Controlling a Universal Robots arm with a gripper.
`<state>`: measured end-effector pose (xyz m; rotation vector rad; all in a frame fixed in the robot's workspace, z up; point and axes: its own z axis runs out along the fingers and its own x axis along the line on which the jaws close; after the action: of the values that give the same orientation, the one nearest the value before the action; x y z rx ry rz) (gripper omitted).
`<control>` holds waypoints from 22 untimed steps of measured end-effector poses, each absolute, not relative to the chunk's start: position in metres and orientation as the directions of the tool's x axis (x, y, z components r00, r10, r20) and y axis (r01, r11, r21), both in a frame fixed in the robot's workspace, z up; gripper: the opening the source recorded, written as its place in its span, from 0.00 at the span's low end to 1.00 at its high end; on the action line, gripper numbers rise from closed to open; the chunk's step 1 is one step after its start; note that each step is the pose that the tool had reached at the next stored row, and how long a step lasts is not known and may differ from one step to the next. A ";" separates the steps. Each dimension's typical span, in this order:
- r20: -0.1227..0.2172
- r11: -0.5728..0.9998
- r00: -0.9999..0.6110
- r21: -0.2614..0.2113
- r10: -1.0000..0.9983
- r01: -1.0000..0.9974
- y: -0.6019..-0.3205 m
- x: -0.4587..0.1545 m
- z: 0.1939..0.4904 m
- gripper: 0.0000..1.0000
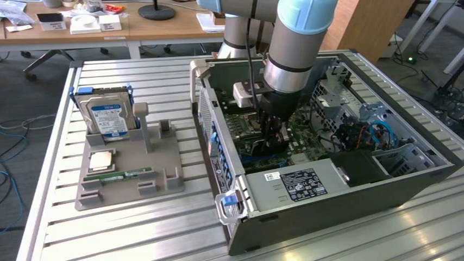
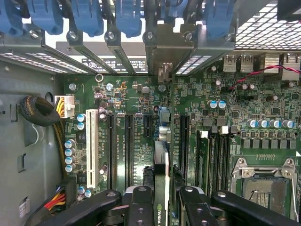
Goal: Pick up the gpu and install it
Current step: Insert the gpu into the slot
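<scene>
The arm reaches down into the open computer case (image 1: 319,179), which lies on its side on the slatted tabletop (image 1: 130,228). The gripper (image 2: 161,200) is clamped on the gpu (image 2: 161,165) — its fingers (image 2: 140,207) press on both faces of the thin card, which stands on edge between them. In the wrist view the card hangs over the green motherboard (image 2: 141,99), in line with the long black expansion slots (image 2: 128,146) and between two of them; whether its lower edge touches a slot cannot be told. Its far end points toward the rear slot brackets with blue latches (image 2: 127,19).

On the exterior view's left, a grey holder tray (image 1: 123,168) carries a hard drive (image 1: 108,117) standing upright, a processor chip (image 1: 100,160) and a green memory stick (image 1: 118,175) lying flat — all well apart from the case.
</scene>
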<state>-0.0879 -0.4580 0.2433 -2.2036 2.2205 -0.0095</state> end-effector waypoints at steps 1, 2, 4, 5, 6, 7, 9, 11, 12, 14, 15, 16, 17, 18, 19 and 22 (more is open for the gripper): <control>-0.005 0.008 -0.008 -0.014 -1.000 -1.000 -0.458 -0.088 0.243 0.26; -0.005 0.008 -0.008 -0.014 -1.000 -1.000 -0.458 -0.088 0.243 0.26; -0.005 0.007 -0.007 -0.014 -1.000 -1.000 -0.458 -0.088 0.243 0.26; -0.005 0.007 -0.007 -0.014 -1.000 -1.000 -0.458 -0.088 0.243 0.26; -0.006 0.007 -0.007 -0.014 -1.000 -1.000 -0.458 -0.088 0.243 0.26; -0.006 0.007 -0.007 -0.014 -1.000 -1.000 -0.458 -0.089 0.243 0.26; -0.005 0.007 -0.007 -0.014 -1.000 -1.000 -0.458 -0.089 0.243 0.26; -0.005 0.007 -0.007 -0.014 -1.000 -1.000 -0.458 -0.089 0.243 0.26; -0.005 0.007 -0.007 -0.014 -1.000 -1.000 -0.458 -0.089 0.243 0.26; -0.005 0.007 -0.007 -0.014 -1.000 -1.000 -0.458 -0.089 0.243 0.26; -0.005 0.007 -0.007 -0.014 -1.000 -1.000 -0.458 -0.089 0.243 0.26; -0.005 0.007 -0.007 -0.014 -1.000 -1.000 -0.458 -0.089 0.243 0.26; -0.005 0.007 -0.007 -0.014 -1.000 -1.000 -0.458 -0.089 0.243 0.26; -0.005 0.007 -0.007 -0.014 -1.000 -1.000 -0.458 -0.089 0.243 0.26; -0.005 0.007 -0.007 -0.014 -1.000 -1.000 -0.458 -0.089 0.243 0.26; -0.005 0.007 -0.007 -0.014 -1.000 -1.000 -0.458 -0.089 0.243 0.26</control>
<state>-0.0894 -0.4579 0.2431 -2.2042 2.2194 -0.0098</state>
